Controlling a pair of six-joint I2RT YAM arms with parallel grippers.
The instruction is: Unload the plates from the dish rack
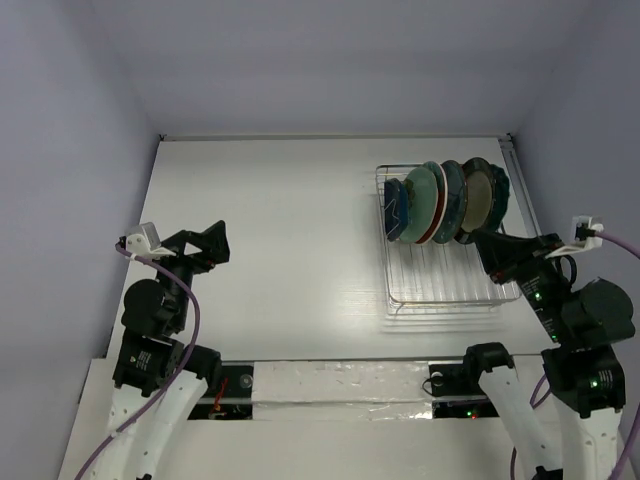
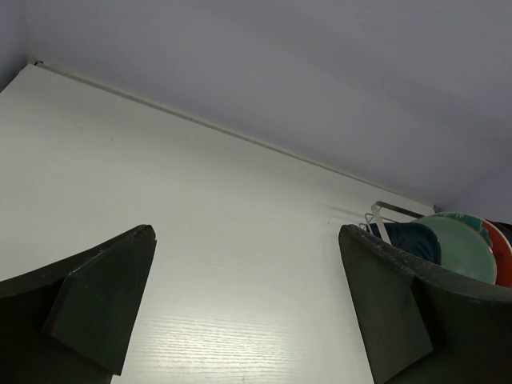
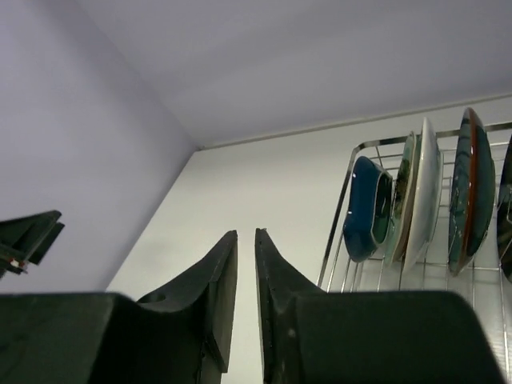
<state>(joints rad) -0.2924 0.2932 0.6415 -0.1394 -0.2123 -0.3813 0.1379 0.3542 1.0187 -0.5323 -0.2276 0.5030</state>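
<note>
The chrome wire dish rack [image 1: 440, 278] stands at the back right of the table. Several plates stand upright in its far end: a dark blue shell-shaped one [image 1: 398, 210], a teal-and-red one [image 1: 425, 205], a dark teal one [image 1: 455, 195] and an olive-centred one [image 1: 481, 195]. My right gripper [image 1: 487, 242] is shut and empty, over the right part of the rack just in front of the plates. The right wrist view shows its gripper [image 3: 246, 232], the blue plate [image 3: 364, 208] and the teal-and-red plate [image 3: 468, 188]. My left gripper [image 1: 213, 243] is open and empty, far left of the rack, also in the left wrist view [image 2: 244, 232].
Lilac walls close the table [image 1: 280, 220] on the left, back and right. A taped strip [image 1: 340, 380] runs along the near edge between the arm bases. The rack's near half holds no plates. The rack rim [image 2: 380, 214] shows at the right of the left wrist view.
</note>
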